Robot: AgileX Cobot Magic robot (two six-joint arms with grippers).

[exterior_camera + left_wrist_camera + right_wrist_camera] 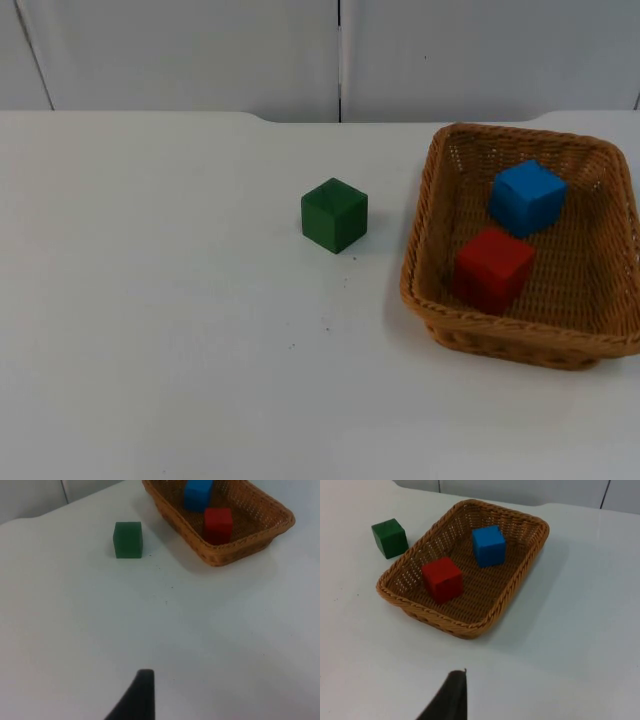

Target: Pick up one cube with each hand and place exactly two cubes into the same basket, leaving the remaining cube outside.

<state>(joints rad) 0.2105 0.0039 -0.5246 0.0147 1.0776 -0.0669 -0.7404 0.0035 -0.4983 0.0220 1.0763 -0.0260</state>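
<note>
A brown woven basket (418, 250) stands on the right side of the table. Inside it, a blue cube (527, 196) lies toward the back and a red cube (493, 268) toward the front. A green cube (334, 214) sits on the table left of the basket, apart from it. The left wrist view shows the green cube (128, 539), the basket (240, 544), the red cube (218, 524) and the blue cube (197, 494), with my left gripper (142, 690) far back from them. My right gripper (452, 692) hangs short of the basket (440, 621), which holds the red cube (442, 579) and blue cube (488, 545); the green cube (390, 537) lies beyond.
The white table top (150, 350) stretches bare to the left and front of the green cube. The grey partition wall (340, 50) closes off the back. The basket reaches the top view's right edge.
</note>
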